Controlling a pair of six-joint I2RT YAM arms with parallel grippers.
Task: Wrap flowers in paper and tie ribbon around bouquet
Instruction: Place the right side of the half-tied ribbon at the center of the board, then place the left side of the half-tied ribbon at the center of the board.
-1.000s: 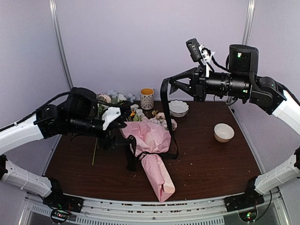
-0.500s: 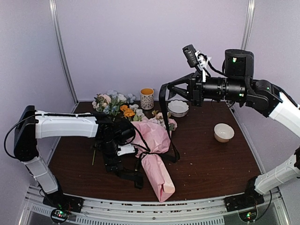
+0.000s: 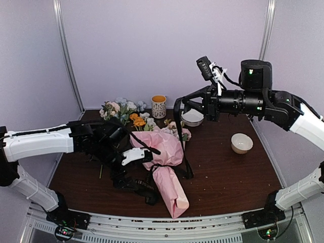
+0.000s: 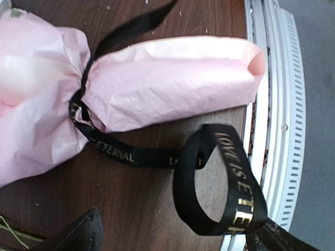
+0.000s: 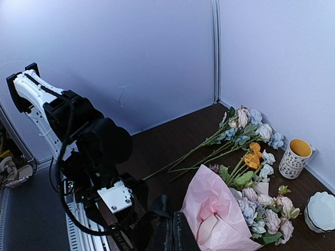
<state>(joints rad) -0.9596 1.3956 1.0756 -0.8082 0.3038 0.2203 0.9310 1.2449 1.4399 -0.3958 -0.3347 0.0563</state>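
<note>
The bouquet [image 3: 168,169] lies on the dark table as a cone of pink paper [image 4: 167,78], with blooms [image 5: 261,209] at its far, wide end. The black ribbon [image 4: 112,151], printed in gold letters, circles its waist. One end rises to my right gripper [image 3: 180,99], which is shut on it high above the table; in the right wrist view the gripper [image 5: 175,238] pinches the band. The ribbon's other end curls in a loop [image 4: 220,188] between the fingers of my open left gripper [image 4: 183,243], above the table beside the cone's waist. Loose flowers [image 3: 124,109] lie at the back left.
A yellow-rimmed mug [image 3: 158,106] and a scalloped white bowl [image 3: 193,116] stand at the back. Another white bowl [image 3: 241,143] sits on the right. The table's metal front rail [image 4: 277,104] runs just past the cone's narrow end.
My left arm has swung down from beside the blooms toward the table by the cone's waist, and its jaws have opened wide. The right arm keeps the ribbon raised, shifting slightly.
</note>
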